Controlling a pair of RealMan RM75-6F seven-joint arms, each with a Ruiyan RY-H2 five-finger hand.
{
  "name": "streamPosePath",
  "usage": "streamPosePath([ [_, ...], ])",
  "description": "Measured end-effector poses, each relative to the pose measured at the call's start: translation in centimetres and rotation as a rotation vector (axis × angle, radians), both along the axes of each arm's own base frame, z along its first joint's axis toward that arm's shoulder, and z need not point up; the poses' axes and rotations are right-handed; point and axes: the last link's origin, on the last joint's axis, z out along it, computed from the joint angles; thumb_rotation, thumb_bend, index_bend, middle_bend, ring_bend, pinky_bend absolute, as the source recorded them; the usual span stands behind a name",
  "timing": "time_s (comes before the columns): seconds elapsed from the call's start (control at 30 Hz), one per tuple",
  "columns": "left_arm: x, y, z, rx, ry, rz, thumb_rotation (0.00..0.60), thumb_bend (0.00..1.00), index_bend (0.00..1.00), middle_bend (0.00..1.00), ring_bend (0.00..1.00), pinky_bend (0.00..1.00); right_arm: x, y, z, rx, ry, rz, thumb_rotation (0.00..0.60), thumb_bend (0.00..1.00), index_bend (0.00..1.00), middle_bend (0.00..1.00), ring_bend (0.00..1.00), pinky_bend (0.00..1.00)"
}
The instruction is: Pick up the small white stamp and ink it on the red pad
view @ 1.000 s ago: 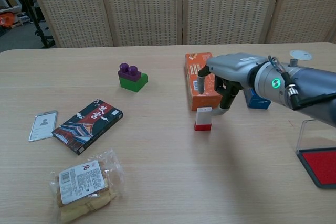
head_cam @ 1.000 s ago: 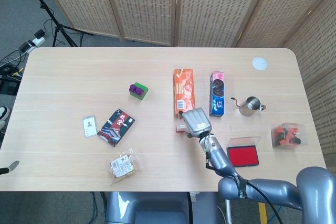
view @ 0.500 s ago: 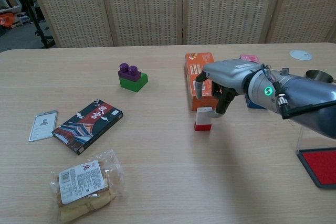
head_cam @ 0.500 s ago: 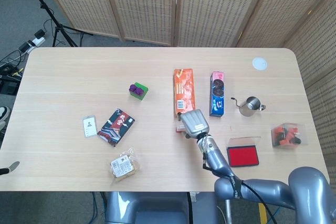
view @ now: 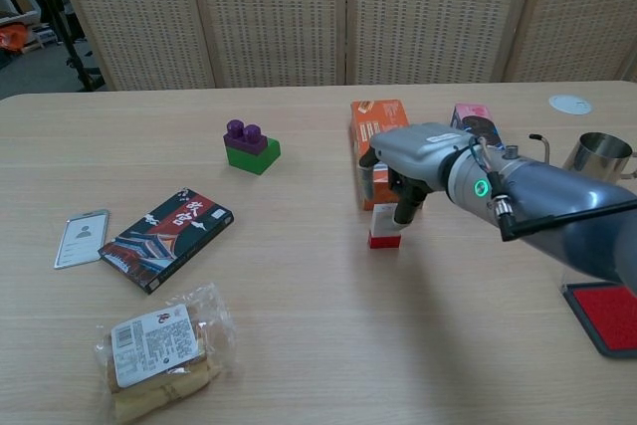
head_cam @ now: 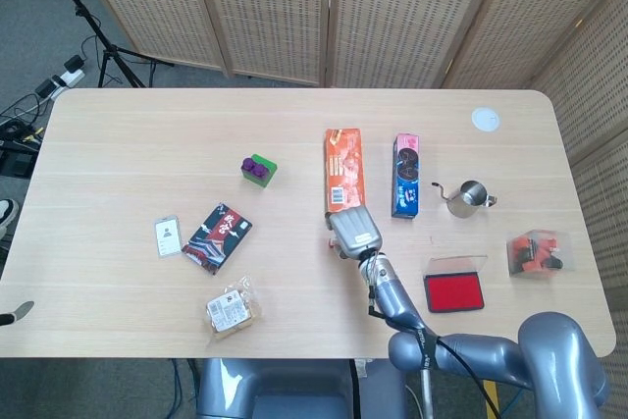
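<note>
Fingers: your right hand (view: pixel 413 168) has its fingers (view: pixel 406 208) curled down over the stamp (view: pixel 384 227); you cannot tell whether they press its sides or only hang around its top.
Stamp: it stands upright on the table (view: pixel 299 325), white body above a red base, right under your fingertips and just in front of the orange box (view: pixel 374 128).
Long axis: vertical, so judge your close as a pinch across the white upper part, leaving the red base free.
Head view: your hand (head_cam: pixel 353 230) hides the stamp almost wholly, so trust the chest view for contact.
Nearer hand: the right one by far; your left hand shows only at the far left edge of the head view.
Pad: the red pad (head_cam: pixel 453 292) lies to your right and nearer the front edge, well apart from the stamp, its lid standing open at the far side.
Open room: bare tabletop runs between stamp and pad, so a lift and carry to the right looks unobstructed.
Edges: the orange box sits close behind your fingers and the blue packet (head_cam: pixel 406 175) beside it; lift straight up before you swing, or you could knock them.
Far right: the steel pitcher (head_cam: pixel 471 194) stands beyond the pad, clear of the path.
</note>
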Motion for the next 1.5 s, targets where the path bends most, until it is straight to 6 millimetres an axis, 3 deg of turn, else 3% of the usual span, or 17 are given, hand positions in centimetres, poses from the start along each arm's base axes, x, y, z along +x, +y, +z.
streamPosePath([
  [0.6,-0.2,0.1,0.2,-0.001,-0.009,0.003,0.6,0.0,0.0,0.0,0.0,0.0,0.2,0.0,-0.8,0.013,0.024,-0.012,0.6,0.41,0.46,0.9,0.98,1.0],
  [1.07,-0.2,0.1,0.2,-0.001,-0.009,0.004,0.6,0.0,0.0,0.0,0.0,0.0,-0.1,-0.1,-0.9,0.015,0.046,-0.011,0.6,0.49,0.54,0.91,0.98,1.0],
  [1.3,-0.2,0.1,0.2,-0.007,-0.005,0.004,0.6,0.0,0.0,0.0,0.0,0.0,0.2,0.0,0.1,0.001,0.034,0.014,0.6,0.49,0.54,0.91,0.98,1.0],
  [1.5,-0.1,0.0,0.0,-0.013,-0.001,-0.002,0.6,0.0,0.0,0.0,0.0,0.0,1.1,0.7,2.5,-0.026,0.018,0.091,0.6,0.49,0.54,0.91,0.98,1.0],
])
